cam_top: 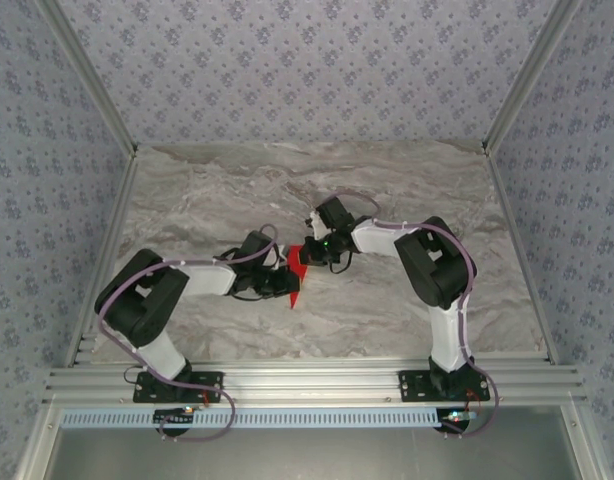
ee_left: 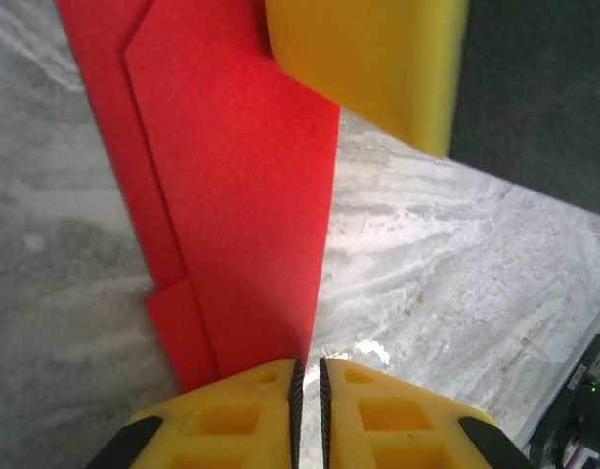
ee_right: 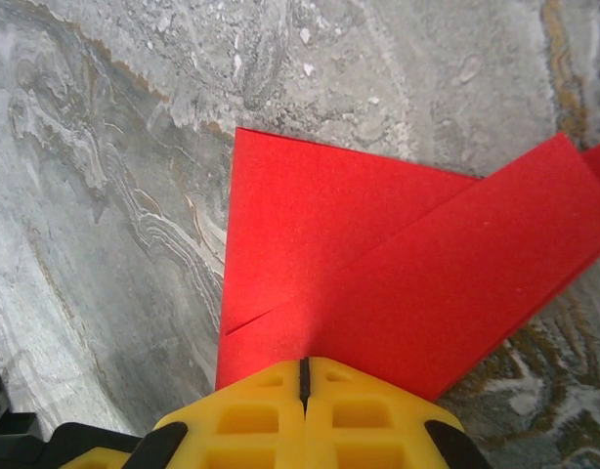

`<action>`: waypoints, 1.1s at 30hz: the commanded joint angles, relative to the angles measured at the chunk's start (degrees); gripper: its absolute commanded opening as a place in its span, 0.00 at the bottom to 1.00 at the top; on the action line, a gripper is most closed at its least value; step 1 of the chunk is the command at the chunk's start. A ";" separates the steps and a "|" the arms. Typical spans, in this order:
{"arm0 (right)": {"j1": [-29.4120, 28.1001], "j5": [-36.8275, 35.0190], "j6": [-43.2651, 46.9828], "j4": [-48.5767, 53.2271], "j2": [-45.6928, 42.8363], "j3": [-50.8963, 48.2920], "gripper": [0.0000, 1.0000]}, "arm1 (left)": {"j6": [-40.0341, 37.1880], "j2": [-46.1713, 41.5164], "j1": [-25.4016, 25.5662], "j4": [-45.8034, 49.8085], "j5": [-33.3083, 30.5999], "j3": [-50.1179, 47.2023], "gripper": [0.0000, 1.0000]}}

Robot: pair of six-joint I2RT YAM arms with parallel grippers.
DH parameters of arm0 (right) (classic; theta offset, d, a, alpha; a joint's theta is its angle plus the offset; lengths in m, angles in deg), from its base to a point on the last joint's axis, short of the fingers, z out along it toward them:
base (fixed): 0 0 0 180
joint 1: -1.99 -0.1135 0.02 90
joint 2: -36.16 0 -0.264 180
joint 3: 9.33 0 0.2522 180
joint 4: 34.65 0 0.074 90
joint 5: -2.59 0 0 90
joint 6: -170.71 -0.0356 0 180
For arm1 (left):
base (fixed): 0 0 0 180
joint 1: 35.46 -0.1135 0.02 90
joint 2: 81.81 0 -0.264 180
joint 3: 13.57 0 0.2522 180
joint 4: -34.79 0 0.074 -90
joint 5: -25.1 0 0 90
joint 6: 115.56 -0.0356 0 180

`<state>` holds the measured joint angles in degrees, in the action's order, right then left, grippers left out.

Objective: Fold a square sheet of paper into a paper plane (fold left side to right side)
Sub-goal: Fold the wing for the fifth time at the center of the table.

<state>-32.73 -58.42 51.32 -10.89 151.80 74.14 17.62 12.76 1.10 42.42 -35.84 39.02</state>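
now my right end effector (ee_right: 304, 369) is pressed together on the folded red paper (ee_right: 378, 244) at the middle of the bench (cam_top: 407, 190); my left end effector (ee_left: 308, 369) shows a thin slit at the paper's edge, and i cannot tell if it grips.

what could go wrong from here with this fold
1. The left gripper has its jaws a slit apart right at the edge of the red paper; backing off could drag the sheet or let the fold spring up.
2. The right gripper, shut, is at the same paper close by; the two may bump.
3. The layers overlap askew, so a pressed crease might set crooked.
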 commanded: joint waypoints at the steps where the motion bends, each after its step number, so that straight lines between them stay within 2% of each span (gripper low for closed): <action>1: 0.18 -4.02 0.17 5.60 2.20 0.78 0.02 | 0.25 -5.04 0.30 3.50 0.70 -0.46 0.17; 9: 0.18 -4.54 0.48 6.06 2.40 0.91 0.02 | 1.94 -11.06 0.82 4.45 4.11 0.15 0.21; 20: -0.16 -5.38 1.07 7.41 2.85 1.39 0.02 | 1.61 -3.38 2.69 2.94 4.47 1.66 0.24; 33: -0.26 -6.20 1.59 8.54 2.84 1.83 0.02 | 0.44 0.12 2.80 4.64 2.50 0.94 0.23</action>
<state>-33.01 -60.24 51.78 -7.52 152.10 75.96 18.91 12.03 3.35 45.43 -32.82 39.12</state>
